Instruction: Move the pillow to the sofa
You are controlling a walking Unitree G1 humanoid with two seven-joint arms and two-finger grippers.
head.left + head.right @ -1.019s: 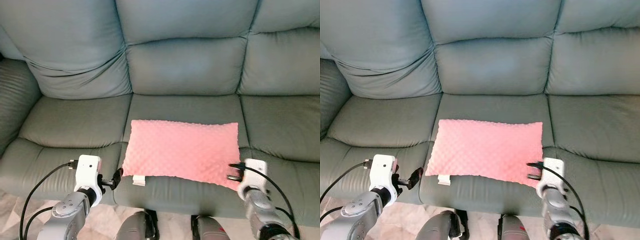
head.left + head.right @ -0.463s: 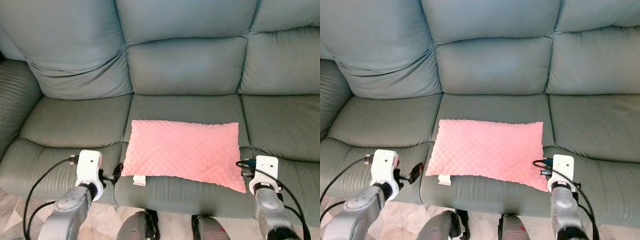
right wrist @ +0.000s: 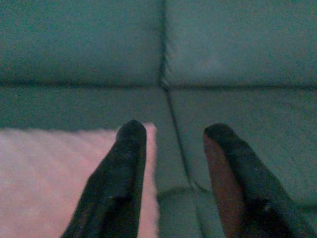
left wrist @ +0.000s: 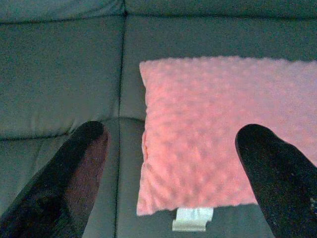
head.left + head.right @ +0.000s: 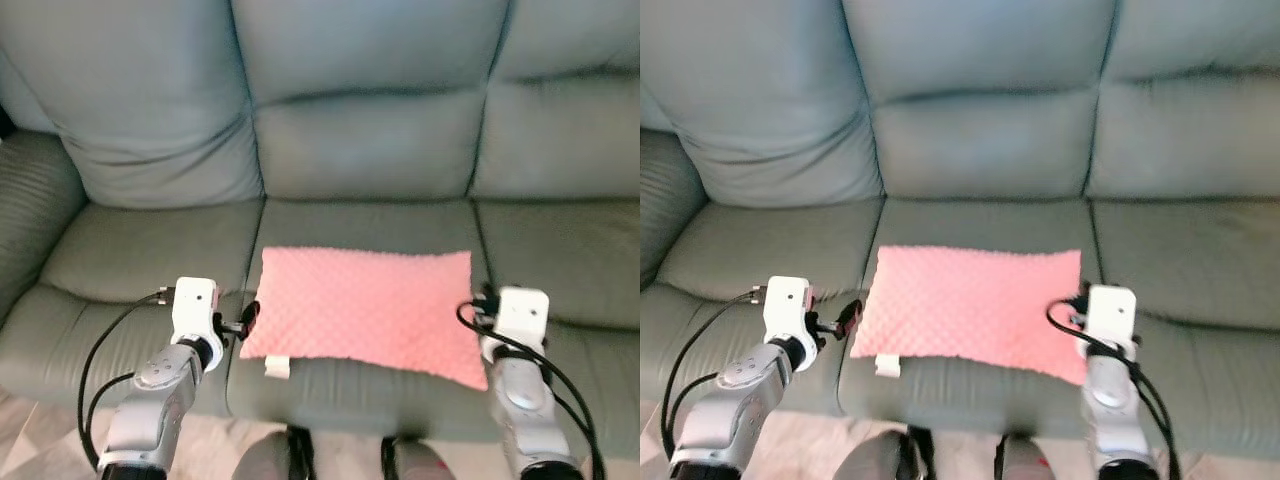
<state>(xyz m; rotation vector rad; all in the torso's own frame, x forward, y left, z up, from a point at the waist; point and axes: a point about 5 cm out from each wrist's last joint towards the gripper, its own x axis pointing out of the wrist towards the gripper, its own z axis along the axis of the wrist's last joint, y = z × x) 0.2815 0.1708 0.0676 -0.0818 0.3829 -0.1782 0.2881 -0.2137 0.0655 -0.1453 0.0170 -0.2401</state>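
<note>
Pillow point(image 5: 365, 309) flat on sofa point(image 5: 360, 150) seat — both spread-fingered grippers, left point(image 4: 168, 148) and right point(image 3: 171, 144), flank its ends.

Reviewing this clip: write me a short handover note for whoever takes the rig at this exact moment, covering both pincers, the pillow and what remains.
Left pincer: open, empty, at the pillow's left edge, its fingers spread over that end.
Right pincer: open, empty, at the pillow's right edge, above the seam between two seat cushions.
Pink pillow: lying flat on the middle seat of the grey-green sofa, its white tag sticking out towards the seat's front edge. Neither pincer grips it.
Done: the pillow is on the sofa.
Left: probably just draw both arms back; check that the front edge is not likely to slip off.
</note>
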